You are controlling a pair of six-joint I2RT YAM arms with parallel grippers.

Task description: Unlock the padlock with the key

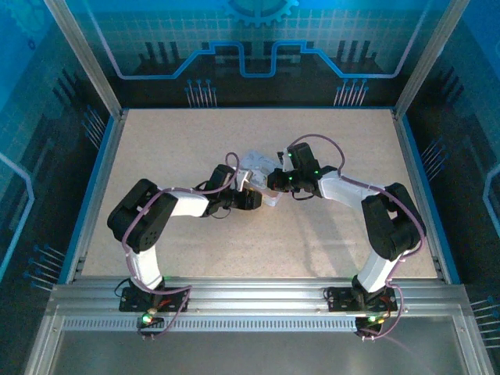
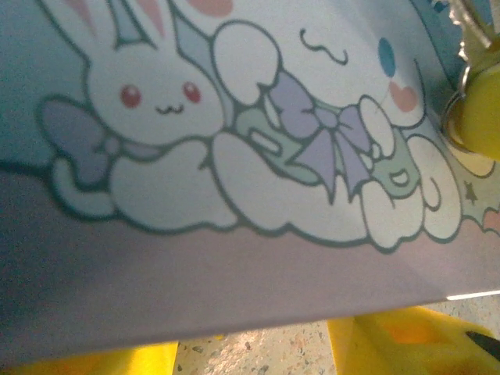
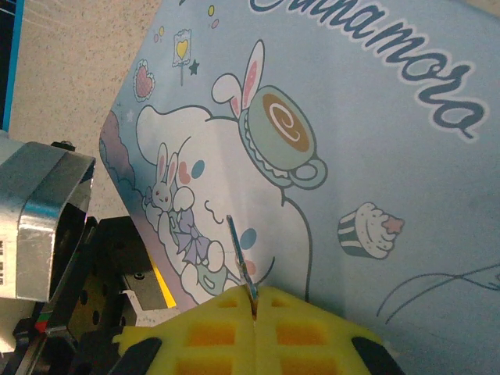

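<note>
The thin silvery key (image 3: 239, 250) sticks up from between the yellow pads of my right gripper (image 3: 256, 295), which is shut on it. Its blade stands just over the printed lid of the pastel cartoon tin (image 3: 367, 133). The padlock is hidden. My left gripper (image 2: 254, 348) has its yellow fingers (image 2: 406, 344) apart, with speckled table showing between them. The tin's lilac edge (image 2: 234, 281) runs across their tips, and I cannot tell whether they touch it. From above, the left gripper (image 1: 251, 197) and the right gripper (image 1: 275, 181) meet at the tin (image 1: 258, 162) in mid-table.
The speckled beige table (image 1: 258, 242) is ringed by a blue rim and metal frame posts (image 1: 86, 58). The left arm's black body (image 3: 86, 312) sits close beside the tin's lower left corner. Both arm bases are bolted to the near rail (image 1: 258, 301).
</note>
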